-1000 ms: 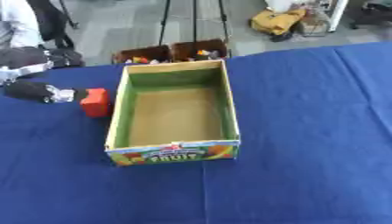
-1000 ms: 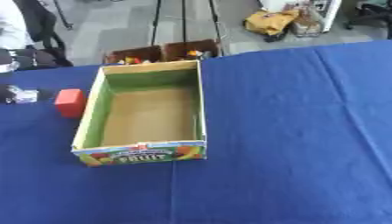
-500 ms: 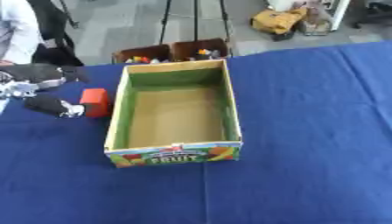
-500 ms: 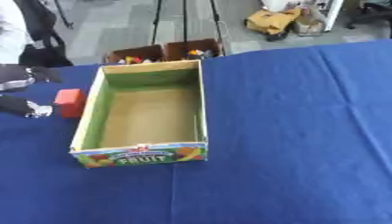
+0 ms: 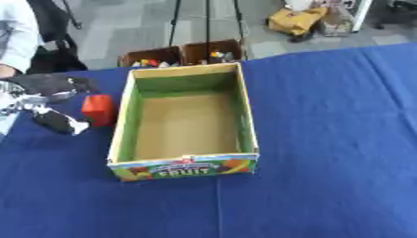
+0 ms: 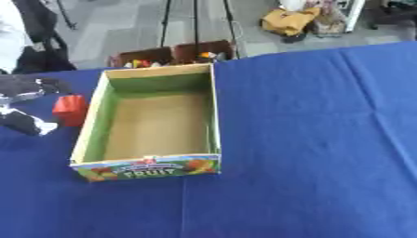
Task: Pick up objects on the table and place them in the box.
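A small red block [image 5: 99, 109] lies on the blue table just left of the open cardboard fruit box [image 5: 121, 135], which has green inner walls and nothing inside. My left hand [image 5: 39, 101] comes in from the left edge, open. Its dark fingers [image 5: 54, 84] spread above and to the left of the block, and its thumb [image 5: 59, 122] sits below and to the left of it. The hand is close beside the block, and I cannot tell whether it touches. My right hand shows in neither view.
Beyond the table's far edge stand two brown bins [image 5: 183, 54] holding small coloured things, with tripod legs [image 5: 207, 23] and a yellow bag [image 5: 296, 21] behind them. A person's sleeve [image 5: 16, 37] shows at the upper left. Blue tablecloth [image 5: 334, 139] stretches right of the box.
My left hand has moved downward, right beside the red block, its fingers spread. The block and the box have stayed put.
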